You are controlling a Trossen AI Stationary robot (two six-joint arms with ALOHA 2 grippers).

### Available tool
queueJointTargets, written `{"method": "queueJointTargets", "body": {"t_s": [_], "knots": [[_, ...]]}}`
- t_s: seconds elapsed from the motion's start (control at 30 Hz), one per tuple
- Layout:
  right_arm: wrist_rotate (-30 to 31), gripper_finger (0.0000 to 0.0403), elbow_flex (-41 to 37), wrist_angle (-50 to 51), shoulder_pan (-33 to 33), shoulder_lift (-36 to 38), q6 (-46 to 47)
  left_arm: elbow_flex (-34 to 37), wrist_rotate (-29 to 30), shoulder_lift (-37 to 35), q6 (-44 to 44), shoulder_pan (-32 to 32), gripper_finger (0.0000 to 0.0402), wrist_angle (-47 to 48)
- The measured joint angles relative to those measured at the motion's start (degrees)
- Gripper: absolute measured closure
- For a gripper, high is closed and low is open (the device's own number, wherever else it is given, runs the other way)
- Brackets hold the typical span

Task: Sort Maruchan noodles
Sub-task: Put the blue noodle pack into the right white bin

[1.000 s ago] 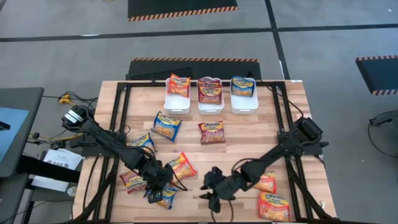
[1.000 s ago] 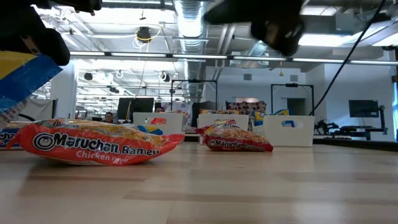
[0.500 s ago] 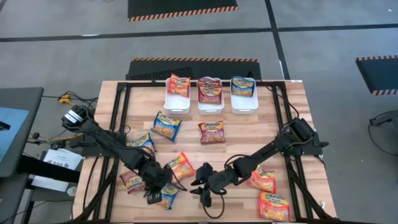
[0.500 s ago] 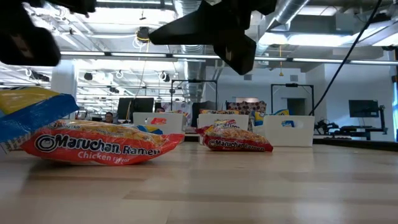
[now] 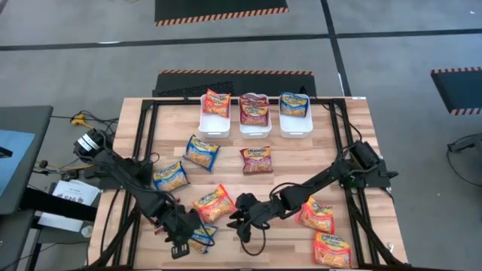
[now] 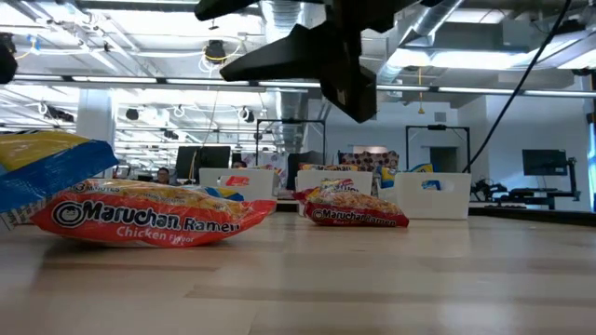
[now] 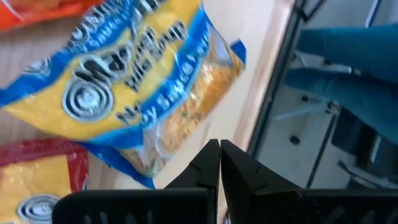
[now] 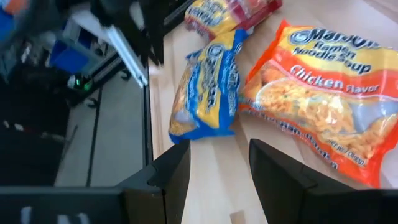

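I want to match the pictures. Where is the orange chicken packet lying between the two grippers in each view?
High view: orange packet, left of centre, near the front.
Low view: lower left, lying flat.
Right wrist view: right side.
Left wrist view: probably the orange strip at the top-left corner; too little shows.
Shared landmark: the blue packet beside it.

Maruchan noodles (image 5: 257,159): 3 pkts in bins, 8 flat on table.

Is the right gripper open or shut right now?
Open. The right gripper shows its two dark fingers standing well apart with bare table between them, holding nothing, near the orange chicken packet.
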State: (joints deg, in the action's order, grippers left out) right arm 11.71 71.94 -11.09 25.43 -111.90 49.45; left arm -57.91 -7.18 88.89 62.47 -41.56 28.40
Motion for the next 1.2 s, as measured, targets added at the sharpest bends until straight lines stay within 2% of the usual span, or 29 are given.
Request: {"method": "queueJointTargets", "body": {"t_s": [0.27,0.5,0.63,0.73,0.9,1.0,1.2], "knots": [[0.9,0.0214,0.0,-1.5,-0.7,0.0,6.6,0.0,-0.5,5.3,2.5,-2.6,0.0401,-4.9],[2.6,0.0214,0.0,-2.2,-1.1,0.0,9.2,0.0,0.2,6.0,4.2,-4.2,0.0401,-2.9],[3.8,0.0214,0.0,-4.4,-1.3,0.0,10.6,0.0,2.6,6.3,4.8,-3.7,0.0401,0.4],[6.3,0.0214,0.1,-6.5,-1.3,-0.9,11.3,0.0,1.5,7.3,4.4,-3.1,0.0401,1.9],[6.6,0.0214,1.0,-10.2,-1.2,-4.2,14.7,0.1,0.1,9.0,3.4,-3.3,0.0401,1.3],[5.0,0.0214,1.1,-9.4,-1.1,-5.7,15.2,0.1,1.0,9.0,3.7,-3.2,0.0401,0.2],[-1.9,0.0214,6.6,-10.5,-1.5,-12.1,16.2,0.1,1.6,9.8,4.3,-2.4,0.0401,0.0]]}}
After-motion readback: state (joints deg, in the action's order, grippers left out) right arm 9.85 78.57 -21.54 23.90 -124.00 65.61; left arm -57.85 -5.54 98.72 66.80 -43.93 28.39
